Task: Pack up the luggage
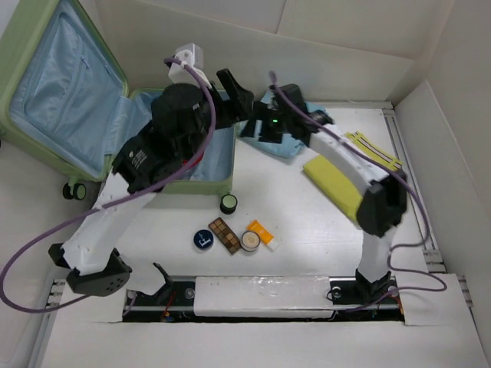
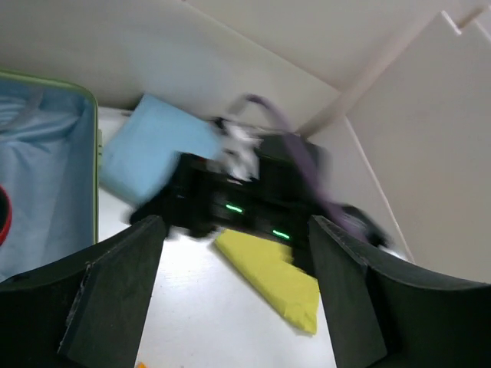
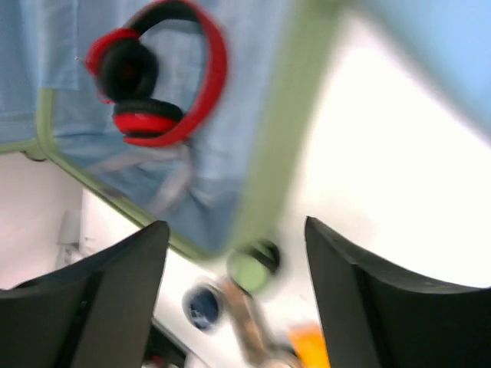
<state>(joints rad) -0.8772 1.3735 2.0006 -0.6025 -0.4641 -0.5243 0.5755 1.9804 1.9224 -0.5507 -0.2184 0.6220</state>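
The suitcase (image 1: 207, 186) lies open at the far left of the table (image 1: 307, 222), lid thrown back. Red-and-black headphones (image 3: 146, 123) rest on the blue lining of its lower half. The left gripper (image 2: 234, 253) hangs above the case's right edge, jaws spread and empty. The right gripper (image 3: 234, 245), jaws also spread and empty, is over a folded blue cloth (image 2: 153, 153) just beside the case. A yellow cloth (image 2: 276, 280) lies further right.

I see red-and-black headphones (image 3: 157, 75) lying on the blue lining (image 3: 54, 54) of the open suitcase (image 3: 270, 161). My right gripper (image 3: 236, 228) hangs spread wide, empty. Just beside the suitcase's green edge, on the white table (image 3: 391, 176), sit a blurred green-lidded jar (image 3: 252, 268) and a blue tin (image 3: 203, 305).
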